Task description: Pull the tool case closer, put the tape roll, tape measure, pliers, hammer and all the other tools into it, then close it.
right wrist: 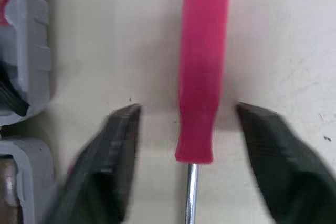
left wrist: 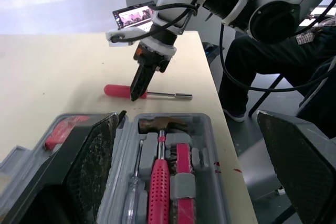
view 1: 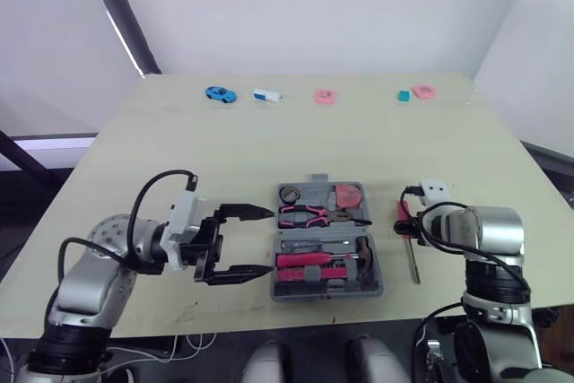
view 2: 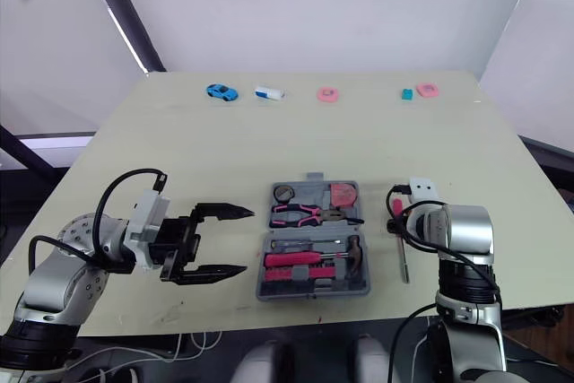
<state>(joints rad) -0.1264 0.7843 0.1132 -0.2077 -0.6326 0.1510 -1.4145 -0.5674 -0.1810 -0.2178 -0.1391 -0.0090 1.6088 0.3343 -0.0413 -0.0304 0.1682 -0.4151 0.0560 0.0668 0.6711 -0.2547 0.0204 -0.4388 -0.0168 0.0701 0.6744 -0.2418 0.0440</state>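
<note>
Right gripper (right wrist: 186, 110) open wide, empty, fingers straddling pink screwdriver (right wrist: 202, 51) beside tool case (view 1: 375, 269)

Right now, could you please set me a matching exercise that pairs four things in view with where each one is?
Things:
1. pink-handled screwdriver
2. hammer
3. blue toy car
4. left gripper

Places:
A. near the far edge of the table
B. inside the open tool case
C. lying on the table right of the case, between the open fingers of the right gripper
D. open, just left of the case

Pairs: 1-C, 2-B, 3-A, 4-D.
</note>
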